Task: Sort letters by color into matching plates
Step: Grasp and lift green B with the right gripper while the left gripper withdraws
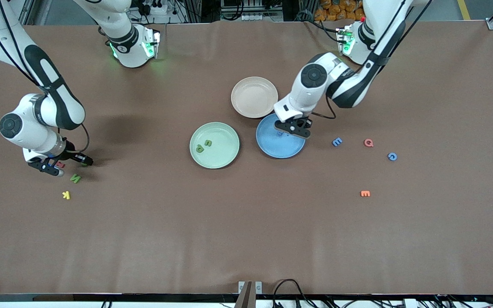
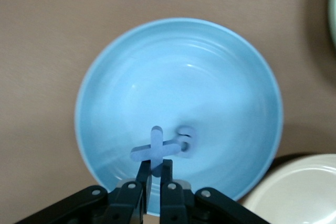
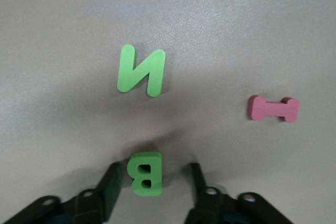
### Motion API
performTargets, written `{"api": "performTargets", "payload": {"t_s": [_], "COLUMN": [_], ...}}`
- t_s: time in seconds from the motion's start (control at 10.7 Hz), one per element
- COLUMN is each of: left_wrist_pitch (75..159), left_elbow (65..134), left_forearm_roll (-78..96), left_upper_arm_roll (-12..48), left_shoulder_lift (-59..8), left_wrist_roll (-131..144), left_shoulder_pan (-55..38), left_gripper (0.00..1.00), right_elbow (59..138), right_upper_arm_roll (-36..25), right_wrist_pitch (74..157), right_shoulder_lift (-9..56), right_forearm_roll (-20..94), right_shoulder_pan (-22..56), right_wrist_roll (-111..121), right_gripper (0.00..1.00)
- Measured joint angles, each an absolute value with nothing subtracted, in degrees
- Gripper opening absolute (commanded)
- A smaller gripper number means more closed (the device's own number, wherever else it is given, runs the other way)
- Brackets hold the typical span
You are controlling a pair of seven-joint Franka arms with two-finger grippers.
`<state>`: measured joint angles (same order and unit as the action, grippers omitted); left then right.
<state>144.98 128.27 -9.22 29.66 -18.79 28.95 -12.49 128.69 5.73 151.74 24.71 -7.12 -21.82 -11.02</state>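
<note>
Brown cloth covers the tabletop (image 1: 246, 239), with the letters scattered toward both ends. Toward the right arm's end, a green B (image 3: 145, 173) lies flat between the part-open fingers of the right end effector (image 3: 152, 187), which is down at the cloth with a gap showing on each side of the letter. A green N (image 3: 140, 70) lies just beside it, a pink I (image 3: 273, 108) near, and a yellow letter (image 1: 66, 195) nearer the front camera.

To close well, the fingers should meet the B's straight sides squarely and stay centred, so it is not pushed toward the N.

Over the blue plate (image 2: 220, 77), the left end effector (image 2: 156, 178) is clamped on a blue cross-shaped letter (image 2: 156, 148); lower before letting go, I judge. Two green letters (image 1: 203, 146) lie in the green plate (image 1: 225, 158). A blue E (image 1: 337, 141) and blue G (image 1: 392, 156) remain on the cloth.
</note>
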Motion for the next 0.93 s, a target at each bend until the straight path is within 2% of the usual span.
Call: {"api": "performTargets", "payload": {"t_s": [0.09,0.19,0.28,0.37,0.56,0.93], "left_wrist_pitch": [144.96,144.9,144.78,144.71,144.69,143.24], "left_elbow": [128.2,128.2,128.21,128.21,128.21,127.61], "left_forearm_roll": [-9.22,-9.22,-9.22,-9.22,-9.22,-9.22], "left_upper_arm_roll": [29.67,29.65,29.65,29.64,29.53,29.29], "left_shoulder_lift": [-18.79,-18.82,-18.92,-19.15,-19.87,-20.08], "left_wrist_roll": [31.24,33.03,35.13,36.71,37.52,37.53], "left_shoulder_pan": [-13.88,-15.0,-15.96,-16.61,-16.86,-16.84], "left_gripper": [0.0,0.05,0.4,0.99,1.0,1.0], "right_elbow": [128.76,128.84,128.88,128.9,128.9,128.91], "right_upper_arm_roll": [5.75,5.75,5.79,5.82,5.82,5.84], "right_wrist_pitch": [151.74,151.74,151.76,151.76,151.76,151.71], "right_shoulder_lift": [24.41,24.32,24.28,24.21,24.21,24.15], "right_forearm_roll": [-7.12,-7.12,-7.12,-7.12,-7.12,-7.12], "right_shoulder_pan": [-21.83,-21.86,-21.88,-21.88,-21.89,-21.89], "right_wrist_roll": [-11.02,-11.02,-11.02,-11.02,-11.02,-11.02], "right_gripper": [0.26,0.25,0.22,0.18,0.06,0.06]}}
